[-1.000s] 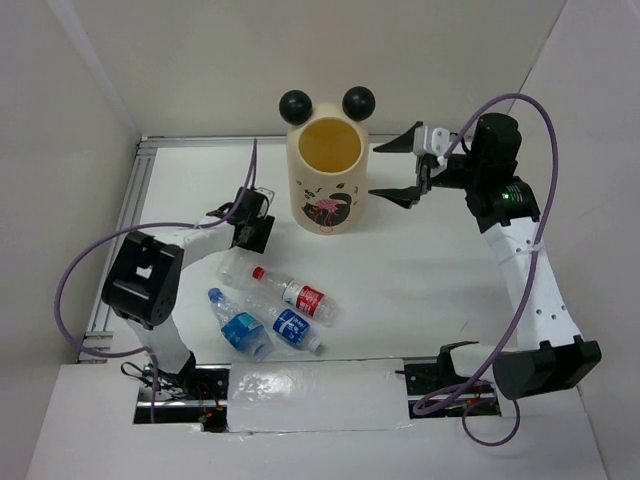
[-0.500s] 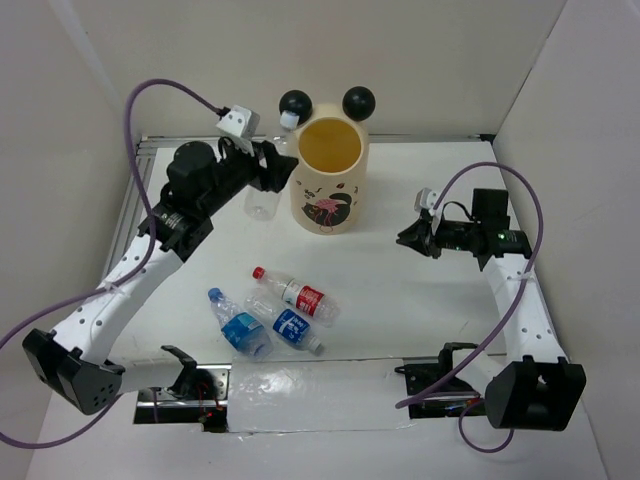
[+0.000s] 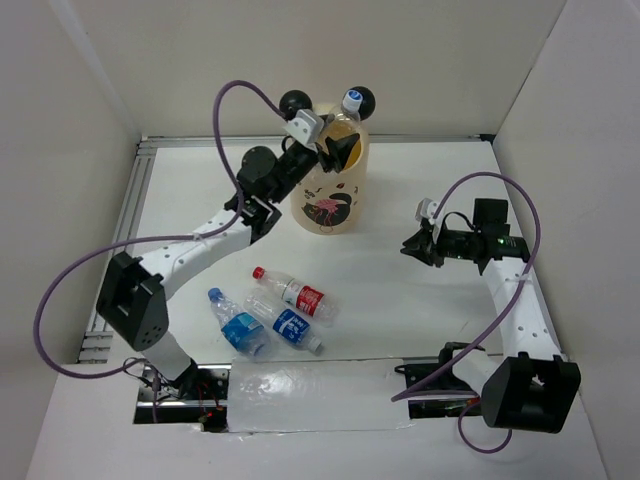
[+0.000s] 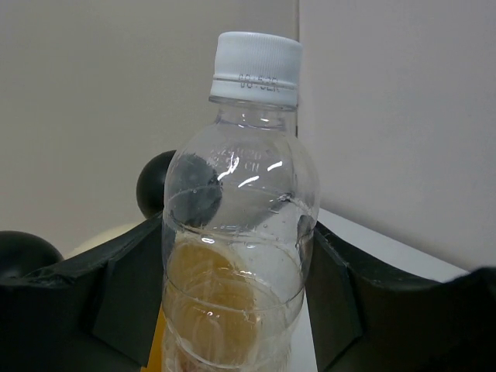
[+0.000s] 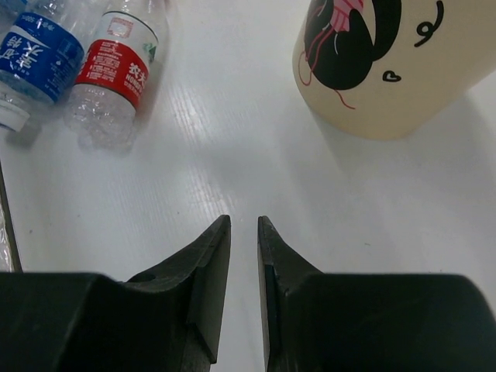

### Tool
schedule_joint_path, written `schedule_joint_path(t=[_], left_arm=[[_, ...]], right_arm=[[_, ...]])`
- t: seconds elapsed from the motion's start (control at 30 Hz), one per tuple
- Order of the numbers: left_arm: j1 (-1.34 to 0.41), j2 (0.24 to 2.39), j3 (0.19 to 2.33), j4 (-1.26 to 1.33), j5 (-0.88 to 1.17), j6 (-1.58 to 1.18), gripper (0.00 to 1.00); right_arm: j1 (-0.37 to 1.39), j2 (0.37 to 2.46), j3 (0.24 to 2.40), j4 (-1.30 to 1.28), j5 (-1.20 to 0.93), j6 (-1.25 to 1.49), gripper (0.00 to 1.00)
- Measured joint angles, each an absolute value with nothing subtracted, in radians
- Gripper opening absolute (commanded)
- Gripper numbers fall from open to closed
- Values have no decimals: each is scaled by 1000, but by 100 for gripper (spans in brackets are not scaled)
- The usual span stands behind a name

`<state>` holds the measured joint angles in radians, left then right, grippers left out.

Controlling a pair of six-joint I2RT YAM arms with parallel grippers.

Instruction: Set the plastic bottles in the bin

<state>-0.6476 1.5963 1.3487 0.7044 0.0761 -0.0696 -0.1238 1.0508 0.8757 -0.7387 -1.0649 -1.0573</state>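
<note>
White table [image 3: 420, 310] boxed in by pale walls [image 3: 300, 50]. The left gripper [image 3: 338, 150] is raised over the far side of the table. Its black fingers [image 4: 124, 287] are clamped on either side of a clear unlabelled bottle [image 4: 240, 232] with a white cap. This bottle is roughly upright, cap on top, at the open mouth of the bin [image 3: 330, 205]. Whether its base dips below the rim cannot be told. The bin is a cream cylinder with two black balls [image 3: 293, 102] on its rim and a red-and-black cartoon on its side.

The right gripper [image 5: 244, 232] hovers well above bare table to the right of the bin. It holds nothing, and its two fingers are drawn almost together, with only a thin slit between them.

Three more bottles lie on their sides near the front edge. A red-labelled bottle [image 3: 303, 295] lies just beside a blue-labelled bottle [image 3: 288, 325], and a second blue bottle [image 3: 238, 328] lies to their left.
</note>
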Motion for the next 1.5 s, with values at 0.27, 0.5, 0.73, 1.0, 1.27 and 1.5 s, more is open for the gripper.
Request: schedule_joint_path(t=[0.27,0.5,0.73,1.0,1.27,1.5], left_arm=[[-651,1728,1433,831,-14,30,0],[-650,1840,1494,920,-76,81,33],[-650,1868,1516,888,-101,104,100],[-686,1752,1540,780,-87,105,100],[-733,1234,1433,284,-161,-86,99],[-725,749,1100,-244,-441,-455,100]], right_arm=[[-169,1056,851,-751,-1065,-1093,37],[-173,1061,843,-757,-1066,-1121,86],[-179,1059,839,-788,-1068,-1221,100],[-30,1134,907,-822,-1049,-1188,73],[503,1192,989,-649,-784,-831,52],[793,1394,1018,-430,-538,-463,71]])
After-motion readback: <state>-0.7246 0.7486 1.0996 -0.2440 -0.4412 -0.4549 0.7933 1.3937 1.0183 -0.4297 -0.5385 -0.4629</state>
